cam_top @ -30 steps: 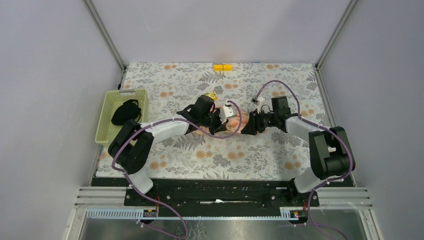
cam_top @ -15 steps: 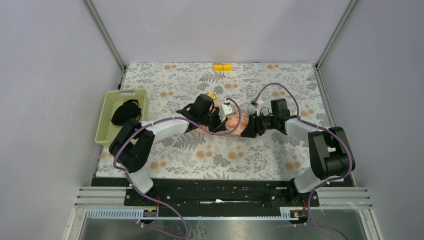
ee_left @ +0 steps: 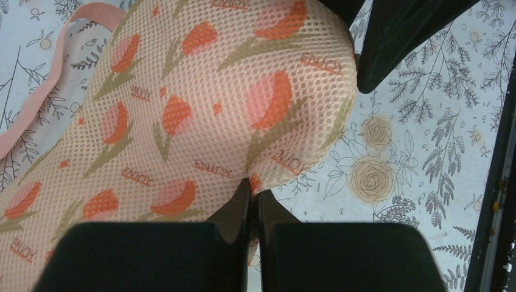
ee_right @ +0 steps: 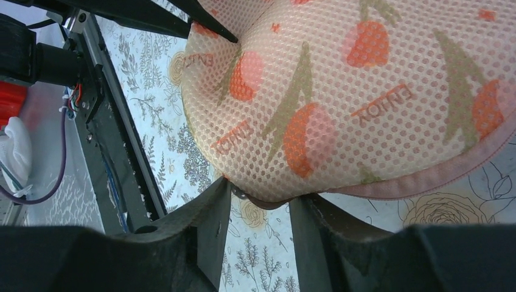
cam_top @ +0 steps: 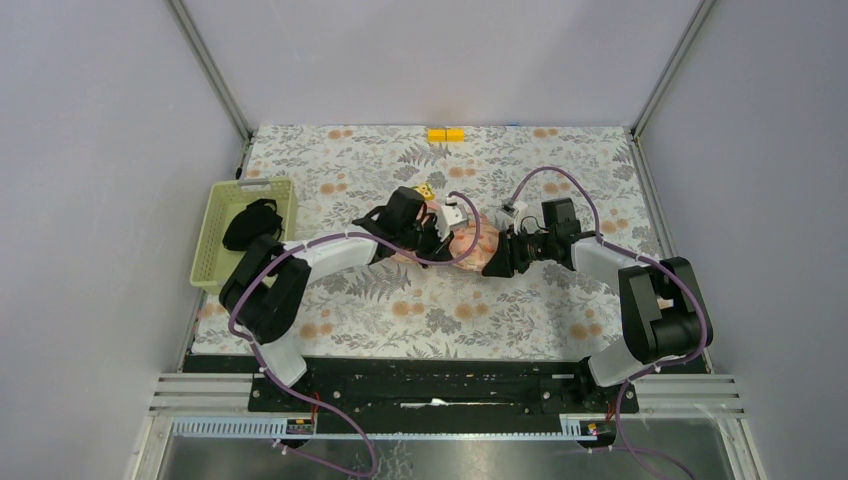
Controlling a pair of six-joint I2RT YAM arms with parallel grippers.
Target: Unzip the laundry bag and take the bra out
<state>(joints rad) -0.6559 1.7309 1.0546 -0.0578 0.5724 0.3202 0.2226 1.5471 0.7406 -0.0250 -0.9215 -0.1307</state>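
from above: laundry bag mid-table, long axis left to right, caught between left gripper and right gripper, both equally near; bare room all round, basket well off left.
left wrist: fingers clamped tight on the bag's near edge.
right wrist: fingers apart, straddling the bag's end, not visibly pinching.
bra unseen, presumably inside.
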